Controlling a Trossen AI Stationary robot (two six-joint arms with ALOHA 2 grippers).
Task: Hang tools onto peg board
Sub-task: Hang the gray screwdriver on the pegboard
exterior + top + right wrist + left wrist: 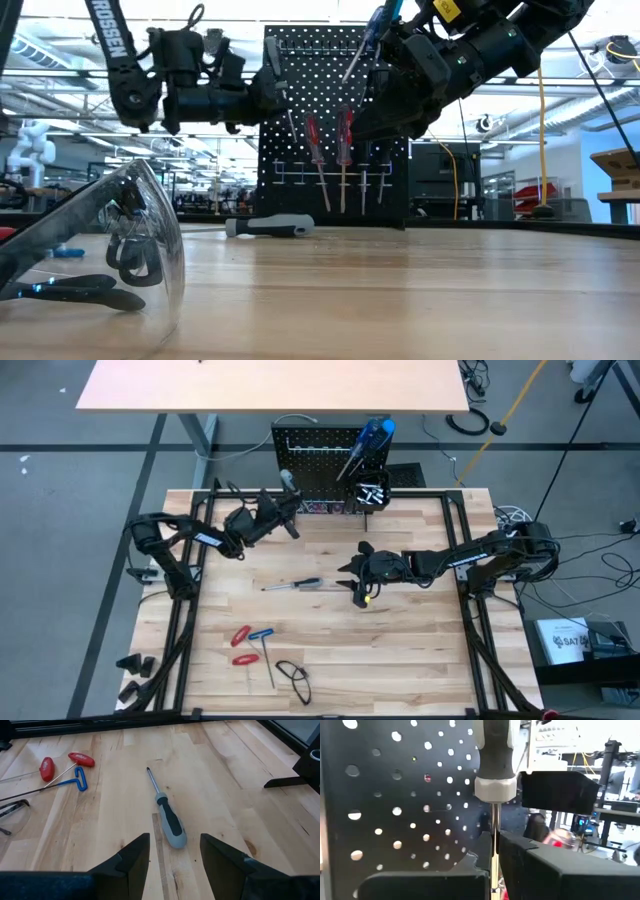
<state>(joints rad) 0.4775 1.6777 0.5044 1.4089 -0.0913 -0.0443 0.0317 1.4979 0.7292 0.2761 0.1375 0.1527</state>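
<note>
Hanging step underway: left end effector (492, 855) clenched on grey-handled screwdriver (493, 755) shaft beside peg board (318, 460). Right end effector (172, 852) released above bench screwdriver (167, 820); next: descend, grasp handle.

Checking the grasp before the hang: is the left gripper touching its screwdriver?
Touching. The left wrist view shows the left gripper shut on the screwdriver shaft.

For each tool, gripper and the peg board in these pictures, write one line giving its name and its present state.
left gripper: shut on the shaft of a grey-handled screwdriver, upright at the peg board.
right gripper: open, empty, above the loose screwdriver.
loose screwdriver: lying flat on the table.
red T-handle keys: lying flat.
blue T-handle key: lying flat.
peg board: upright, screwdrivers already hung.
</note>
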